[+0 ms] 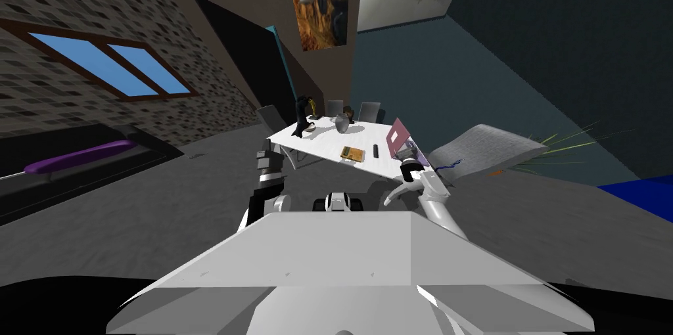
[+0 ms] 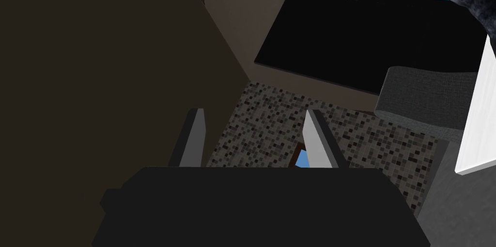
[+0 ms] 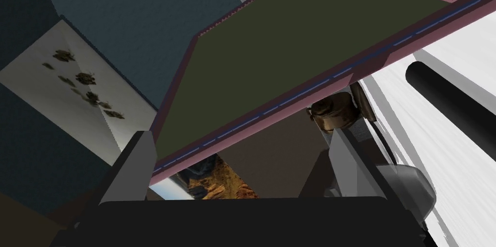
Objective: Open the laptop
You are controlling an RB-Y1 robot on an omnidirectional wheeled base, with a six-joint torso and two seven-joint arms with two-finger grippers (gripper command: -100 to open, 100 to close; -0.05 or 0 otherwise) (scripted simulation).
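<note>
Right pincer (image 3: 240, 134) spread at laptop (image 3: 300, 50) lid; head view adds white table (image 1: 322, 142).

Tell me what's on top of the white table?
A half-open pink laptop, a grey bowl, a black statue, a yellow book, a small black bar. The laptop's lid covers whatever lies behind it.

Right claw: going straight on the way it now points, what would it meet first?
Most likely the laptop: its dark screen face looms just beyond the open right claw, though the exact depth is unclear.
</note>
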